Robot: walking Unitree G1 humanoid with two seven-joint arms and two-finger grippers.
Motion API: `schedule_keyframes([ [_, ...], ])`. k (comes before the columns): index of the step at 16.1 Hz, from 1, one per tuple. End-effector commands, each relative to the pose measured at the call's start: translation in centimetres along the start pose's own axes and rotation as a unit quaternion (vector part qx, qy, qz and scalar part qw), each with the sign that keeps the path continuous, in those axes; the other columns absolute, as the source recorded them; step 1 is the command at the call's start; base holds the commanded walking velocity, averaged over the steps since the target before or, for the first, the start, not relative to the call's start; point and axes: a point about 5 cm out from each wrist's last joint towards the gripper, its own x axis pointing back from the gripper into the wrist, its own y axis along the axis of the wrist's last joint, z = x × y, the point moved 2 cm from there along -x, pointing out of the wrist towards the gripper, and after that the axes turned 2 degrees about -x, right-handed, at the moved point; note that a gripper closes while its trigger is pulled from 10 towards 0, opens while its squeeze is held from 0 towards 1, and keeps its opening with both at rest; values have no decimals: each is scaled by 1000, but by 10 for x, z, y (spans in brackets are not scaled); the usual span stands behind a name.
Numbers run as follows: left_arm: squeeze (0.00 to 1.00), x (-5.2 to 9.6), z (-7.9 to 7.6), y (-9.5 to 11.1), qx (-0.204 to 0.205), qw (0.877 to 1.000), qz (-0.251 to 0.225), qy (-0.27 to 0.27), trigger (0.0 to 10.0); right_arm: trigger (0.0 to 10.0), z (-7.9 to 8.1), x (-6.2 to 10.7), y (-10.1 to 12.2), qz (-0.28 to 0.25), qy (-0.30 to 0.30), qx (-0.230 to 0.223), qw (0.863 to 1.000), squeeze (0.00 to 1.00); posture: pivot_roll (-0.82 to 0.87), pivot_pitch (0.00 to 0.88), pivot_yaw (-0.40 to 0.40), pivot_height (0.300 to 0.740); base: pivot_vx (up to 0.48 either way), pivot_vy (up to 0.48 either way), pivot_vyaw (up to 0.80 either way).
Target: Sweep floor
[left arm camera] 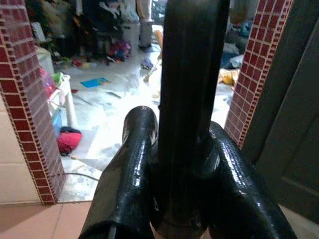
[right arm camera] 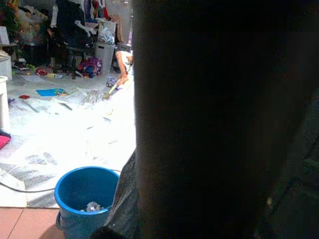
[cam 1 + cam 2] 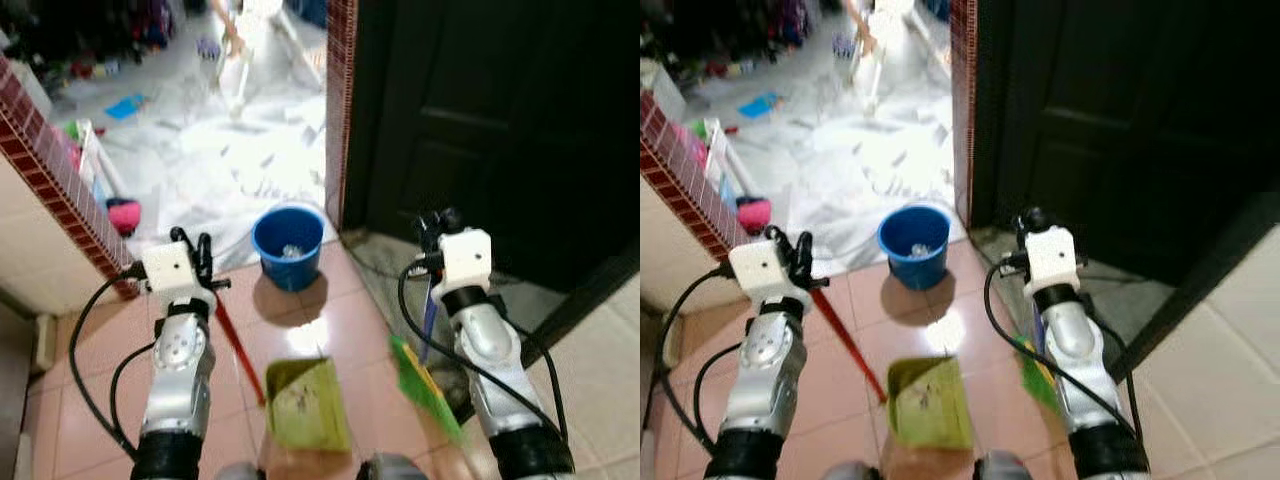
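Observation:
A green dustpan (image 3: 305, 400) with dirt in it is held just above the pink floor tiles between my arms. Its red handle (image 3: 238, 345) slants up to my left gripper (image 3: 195, 250), which is shut on it. In the left wrist view both black fingers (image 1: 129, 164) clamp the dark pole (image 1: 189, 89). My right gripper (image 3: 435, 225) is shut on the blue handle (image 3: 430, 315) of a broom. The broom's green bristles (image 3: 425, 385) hang above the floor by the dark doorway. A blue bucket (image 3: 290, 245) with a little rubbish inside stands just ahead.
A red brick-tiled wall (image 3: 60, 170) runs along the left, and a brick pillar (image 3: 340, 100) stands beside a dark door (image 3: 480, 120) on the right. White and grey marble covers the floor beyond the bucket. A pink object (image 3: 125, 215) lies by the wall.

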Motion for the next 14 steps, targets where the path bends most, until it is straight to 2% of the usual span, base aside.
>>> schedule_keyframes([
  [1,0,-4,8,14,-17,999,-28,16,10000,10000,5,-5,11,-27,10,-2,1000,0,-83,0,58,740,0,0,481],
  [4,0,-7,14,18,-28,999,-34,31,10000,10000,10,-7,16,-39,20,-8,999,0,-83,0,64,740,0,0,706],
  [7,0,-12,13,37,-7,997,-62,34,10000,10000,6,-11,27,-58,13,-7,998,0,-80,0,66,740,0,0,690],
  [9,0,-16,9,51,-12,996,-84,29,10000,10000,1,-13,23,-52,10,-1,999,0,-70,0,61,740,0,0,0],
  [12,0,-18,11,60,-7,994,-99,37,10000,10000,-2,-14,22,-49,5,4,999,0,-70,0,59,740,0,0,0],
  [14,0,-20,12,77,-8,991,-131,37,10000,10000,-6,-14,20,-43,-1,10,999,0,-66,0,58,740,0,0,0],
])
